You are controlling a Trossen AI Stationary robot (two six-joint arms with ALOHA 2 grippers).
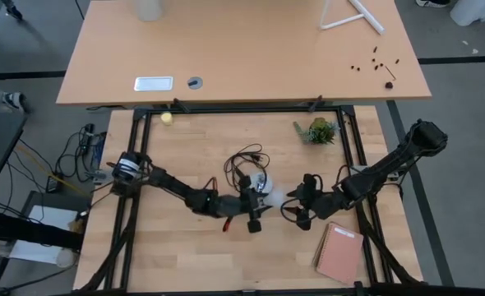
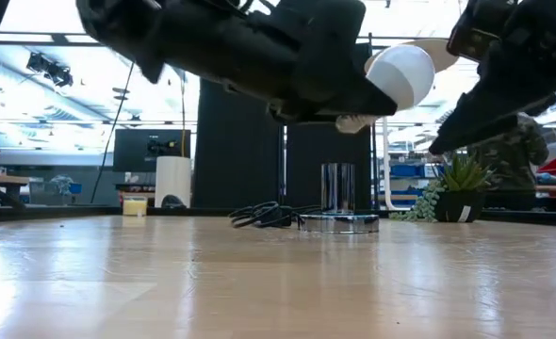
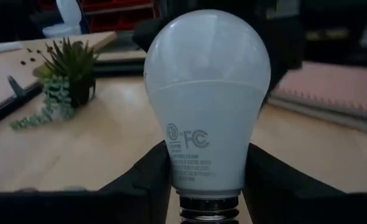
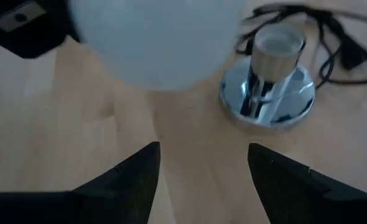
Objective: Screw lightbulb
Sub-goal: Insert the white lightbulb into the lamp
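Lightbulb is in the air mid-surface, clamped near its base by the left gripper, glass end toward the right gripper. That one waits just beside it, released, likely for a handover. Socket stands on the surface nearby, upright and empty.

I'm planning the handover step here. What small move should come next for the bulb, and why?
Probably the right claw should ease forward around the lightbulb's glass dome. The left claw grips the bulb near its base, lifted above the table, and the right claw is open just short of it, while the socket stands empty beyond.
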